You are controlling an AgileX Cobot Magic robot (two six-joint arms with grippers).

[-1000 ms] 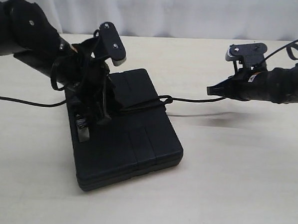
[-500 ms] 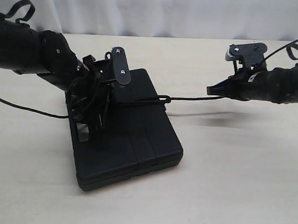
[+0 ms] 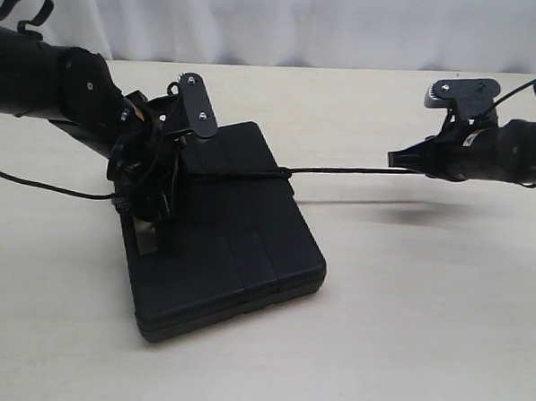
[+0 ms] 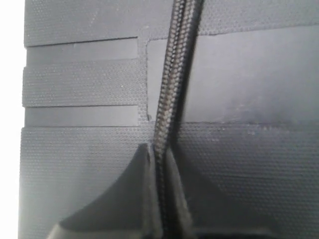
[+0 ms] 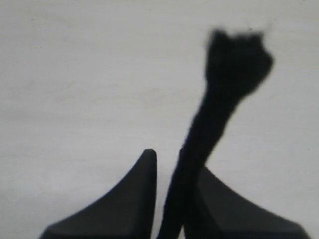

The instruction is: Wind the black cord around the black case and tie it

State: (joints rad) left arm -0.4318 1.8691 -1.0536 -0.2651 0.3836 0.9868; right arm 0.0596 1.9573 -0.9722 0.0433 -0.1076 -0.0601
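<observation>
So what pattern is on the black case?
The black case shows fine dotted stippling, clearest in the left wrist view.

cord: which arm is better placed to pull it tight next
Right, probably. The cord runs taut from the case straight into the right jaws, tuft just past them; the left jaws pinch the cord over the case.

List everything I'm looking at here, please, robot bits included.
Black case: one, matte black, lying on the table, left of the middle.
Black cord: one, black, braided, crossing the case's top and stretched through the air to the right claw.
Table: one, pale wood colour, under everything.
Curtain: one, white, behind the table.
Left arm: one, black, reaching in over the case.
Right arm: one, black, above the table.
Left claw: one, black, shut on the cord.
Right claw: one, black, with the cord's tufted end between its fingers.
</observation>
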